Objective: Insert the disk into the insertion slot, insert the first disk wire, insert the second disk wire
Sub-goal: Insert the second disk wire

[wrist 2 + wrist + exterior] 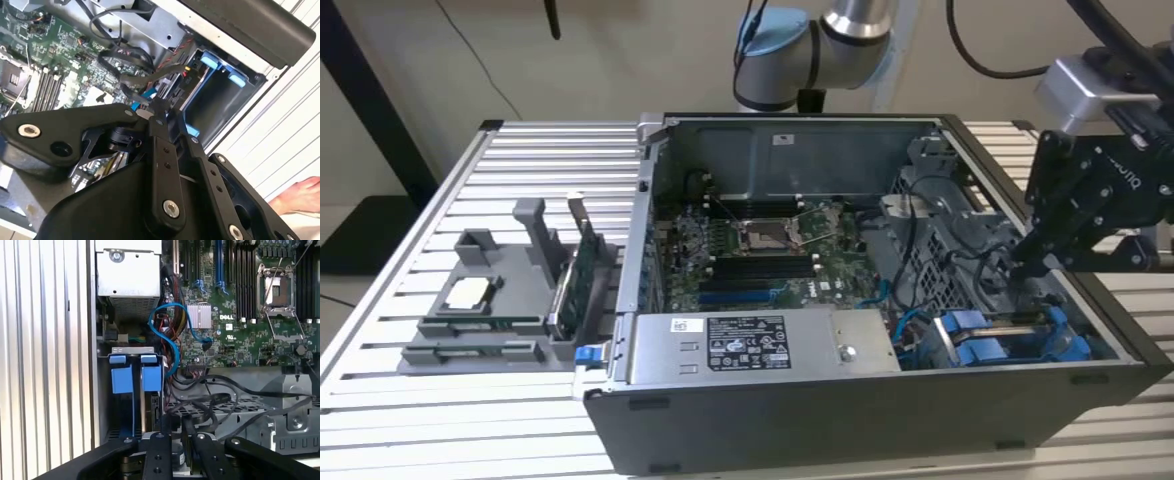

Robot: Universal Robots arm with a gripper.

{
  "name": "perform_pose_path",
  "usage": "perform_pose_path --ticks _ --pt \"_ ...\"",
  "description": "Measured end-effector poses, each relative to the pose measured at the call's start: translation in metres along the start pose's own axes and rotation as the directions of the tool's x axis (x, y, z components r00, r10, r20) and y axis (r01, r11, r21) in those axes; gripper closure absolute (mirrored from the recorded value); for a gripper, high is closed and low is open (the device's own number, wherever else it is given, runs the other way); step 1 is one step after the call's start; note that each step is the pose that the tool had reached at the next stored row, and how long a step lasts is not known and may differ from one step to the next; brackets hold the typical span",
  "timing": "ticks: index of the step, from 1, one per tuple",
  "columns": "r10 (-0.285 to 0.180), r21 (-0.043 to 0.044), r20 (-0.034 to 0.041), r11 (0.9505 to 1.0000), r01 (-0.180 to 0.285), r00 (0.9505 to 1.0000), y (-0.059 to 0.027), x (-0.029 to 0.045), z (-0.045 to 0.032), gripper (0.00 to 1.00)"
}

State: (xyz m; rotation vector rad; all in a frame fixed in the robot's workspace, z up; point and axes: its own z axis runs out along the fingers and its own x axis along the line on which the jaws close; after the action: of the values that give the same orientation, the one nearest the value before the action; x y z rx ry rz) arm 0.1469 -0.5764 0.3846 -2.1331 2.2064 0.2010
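Observation:
The disk's blue carrier [987,340] sits inside the insertion slot [1067,345] at the case's corner on the exterior view's right. In the first wrist view its two blue tabs [136,377] show, with a strip of the grey disk [155,410] edge-on behind them. My black gripper [1027,268] reaches down into the case just above that bay. In the second wrist view the gripper [156,114] is part open at the end of a black disk wire [120,75], close to the slot [215,95]. The gripper [177,435] hangs beside the carrier, among black wires [210,400].
A silver power-supply box [747,345] fills the case's near side, with the green motherboard [761,240] behind it. A blue cable [170,335] loops by the bay. A grey fixture holding a green card [567,290] stands outside the case. A hand [300,195] rests on the slatted table.

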Motion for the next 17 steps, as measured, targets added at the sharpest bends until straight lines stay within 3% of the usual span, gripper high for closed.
perform_pose_path --ticks 3,7,10,15,17 --pt "-0.001 0.0055 0.0020 1.0000 0.001 1.0000 0.0072 0.0009 0.0007 0.76" --pt "-0.004 0.0272 0.0034 0.9996 0.004 1.0000 0.0170 0.0020 0.0056 0.76" --pt "-0.006 0.0385 0.0101 0.9992 0.006 0.9999 0.0186 0.0024 0.0080 0.76" --pt "-0.014 0.0414 0.0133 0.9990 0.014 0.9998 0.0186 0.0022 0.0066 0.76" --pt "-0.017 0.0466 0.0134 0.9988 0.016 0.9998 0.0187 0.0022 0.0067 0.76"
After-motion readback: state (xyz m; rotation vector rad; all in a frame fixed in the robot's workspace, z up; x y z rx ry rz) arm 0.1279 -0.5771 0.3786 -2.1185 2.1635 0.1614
